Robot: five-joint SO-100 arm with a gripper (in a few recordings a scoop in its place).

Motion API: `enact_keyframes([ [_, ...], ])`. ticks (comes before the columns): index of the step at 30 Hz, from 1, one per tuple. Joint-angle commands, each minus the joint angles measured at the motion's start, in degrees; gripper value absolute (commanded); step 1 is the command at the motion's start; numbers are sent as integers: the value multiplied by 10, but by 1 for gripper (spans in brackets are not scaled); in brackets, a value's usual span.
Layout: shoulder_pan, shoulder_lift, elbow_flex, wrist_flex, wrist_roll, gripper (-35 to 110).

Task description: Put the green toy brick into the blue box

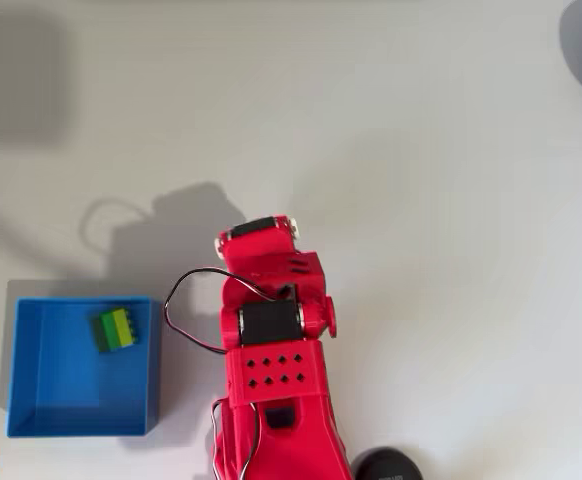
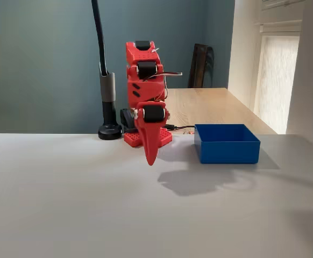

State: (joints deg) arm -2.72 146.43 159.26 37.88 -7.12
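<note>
Red arm (image 2: pixel 146 91) folded upright, jaws together, pointing at table (image 2: pixel 65 204).

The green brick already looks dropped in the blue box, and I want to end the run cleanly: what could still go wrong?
Little, probably. The green brick lies inside the blue box, close to its upper right corner, near the arm. The claw hangs shut above the table beside the box; a careless sweep toward it might nudge the box.

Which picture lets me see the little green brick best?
The overhead view. It looks straight down into the blue box, so the green toy brick shows near its top right corner. In the fixed view the box's wall hides the inside.
</note>
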Motion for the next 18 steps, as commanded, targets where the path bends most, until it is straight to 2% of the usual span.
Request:
enact_keyframes([
  [1, -1, 47, 30, -3, 9, 0],
  [8, 7, 248, 176, -1, -7, 0],
  [13, 11, 365, 202, 28, 8, 0],
  [18, 11, 410, 202, 77, 25, 0],
])
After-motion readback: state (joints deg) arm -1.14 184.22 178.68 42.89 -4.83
